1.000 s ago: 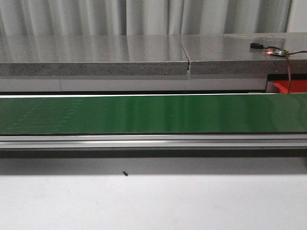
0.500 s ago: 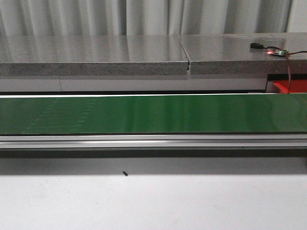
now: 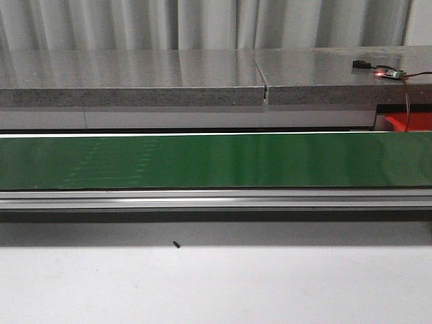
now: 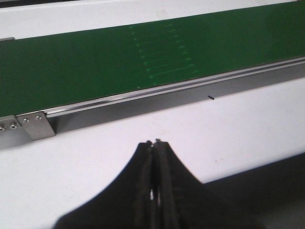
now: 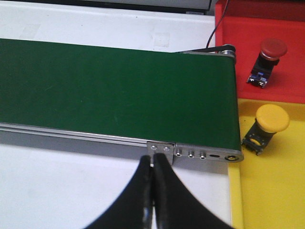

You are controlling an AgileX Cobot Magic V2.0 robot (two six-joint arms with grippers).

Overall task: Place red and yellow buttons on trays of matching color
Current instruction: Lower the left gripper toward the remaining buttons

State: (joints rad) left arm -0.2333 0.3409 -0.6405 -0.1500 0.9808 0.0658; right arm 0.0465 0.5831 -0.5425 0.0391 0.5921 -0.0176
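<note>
In the right wrist view a red button [image 5: 268, 56] lies on the red tray [image 5: 238, 28], and a yellow button [image 5: 268, 125] lies on the yellow tray [image 5: 271, 191] beside it. My right gripper [image 5: 153, 158] is shut with nothing in it, hovering over the white table at the conveyor's end bracket. My left gripper [image 4: 155, 142] is shut and empty too, above the white table in front of the green belt [image 4: 95, 62]. In the front view only a corner of the red tray [image 3: 412, 121] shows at the right; neither gripper appears there.
The green conveyor belt [image 3: 216, 160] runs across the front view with an aluminium rail [image 3: 216, 198] along its near side. A grey stone shelf [image 3: 135, 77] lies behind it, with a small circuit board [image 3: 390, 73] and red wire. A tiny dark speck [image 3: 176, 245] sits on the white table.
A faint ribbed patch on the belt surface has drifted to the right. My right gripper has moved a little, staying level.
</note>
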